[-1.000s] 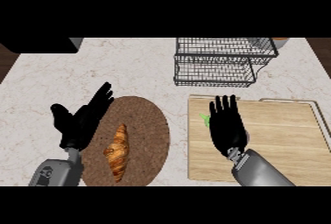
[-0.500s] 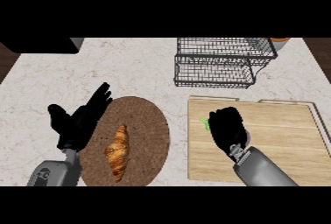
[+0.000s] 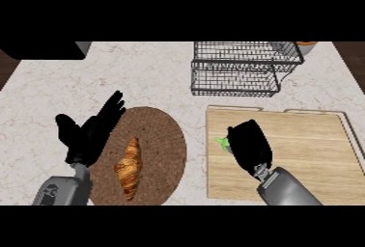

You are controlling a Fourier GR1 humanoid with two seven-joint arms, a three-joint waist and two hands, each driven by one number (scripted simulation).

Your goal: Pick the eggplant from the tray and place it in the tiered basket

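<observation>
A pale, speckled stone counter [image 3: 135,72] fills the view. Dark brown strips, perhaps floor [image 3: 6,67], flank it, and a black block [image 3: 39,50] sits at its far-left corner.

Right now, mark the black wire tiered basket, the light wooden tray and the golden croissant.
Black wire tiered basket [image 3: 235,86]: head view, lower tier's front wires.
Light wooden tray [image 3: 314,140]: head view, bare boards near its right side.
Golden croissant [image 3: 129,166]: head view, its middle.
</observation>
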